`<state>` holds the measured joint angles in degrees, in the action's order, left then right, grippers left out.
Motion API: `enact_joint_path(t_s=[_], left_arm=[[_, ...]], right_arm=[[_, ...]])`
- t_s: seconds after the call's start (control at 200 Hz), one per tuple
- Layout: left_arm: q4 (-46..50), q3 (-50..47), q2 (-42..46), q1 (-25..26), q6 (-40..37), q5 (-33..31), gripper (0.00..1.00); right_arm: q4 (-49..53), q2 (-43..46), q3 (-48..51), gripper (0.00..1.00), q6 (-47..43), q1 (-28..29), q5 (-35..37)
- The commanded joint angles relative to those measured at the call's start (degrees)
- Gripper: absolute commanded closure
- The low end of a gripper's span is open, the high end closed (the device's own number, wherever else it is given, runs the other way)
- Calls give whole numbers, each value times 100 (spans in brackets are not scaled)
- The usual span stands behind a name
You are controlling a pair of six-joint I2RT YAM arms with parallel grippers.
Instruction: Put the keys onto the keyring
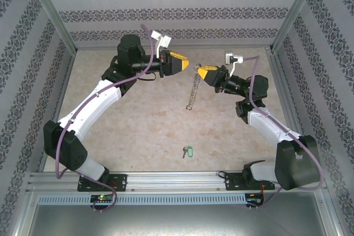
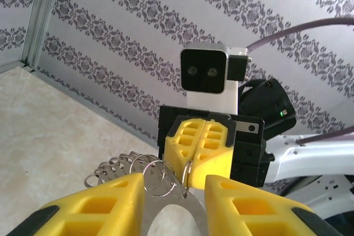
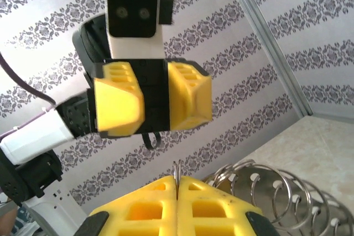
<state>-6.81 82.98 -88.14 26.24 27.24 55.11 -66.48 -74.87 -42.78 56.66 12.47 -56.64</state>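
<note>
Top external, keyring point(image 1: 192, 89) dangling from right fingers point(image 1: 206, 72), long axis far-to-near.

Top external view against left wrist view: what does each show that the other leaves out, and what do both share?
Top external adds: the keys lying on the table near the arm bases, and the keyring trailing down along its whole strung length.
Left wrist adds: a close look at the small rings bunched beside the left gripper, whose jaws stand apart.
Both share: the right gripper shut on the keyring's top, facing the left gripper.
</note>
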Motion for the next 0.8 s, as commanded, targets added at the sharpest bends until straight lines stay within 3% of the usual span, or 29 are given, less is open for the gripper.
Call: enact_joint_path(t_s=[0.0,0.295,0.794], left_arm=[[-1534,-190,46,19,1068,-31,68],[-2558,-414,-162,166,1822,-38,74],[-2747,-406,-396,425,1943,-36,77]], right_arm=[[-671,-28,-261,100,134,-43,260],[-803,-36,-377,100,167,-23,565],[-849,-115,-485,100,224,4,593]])
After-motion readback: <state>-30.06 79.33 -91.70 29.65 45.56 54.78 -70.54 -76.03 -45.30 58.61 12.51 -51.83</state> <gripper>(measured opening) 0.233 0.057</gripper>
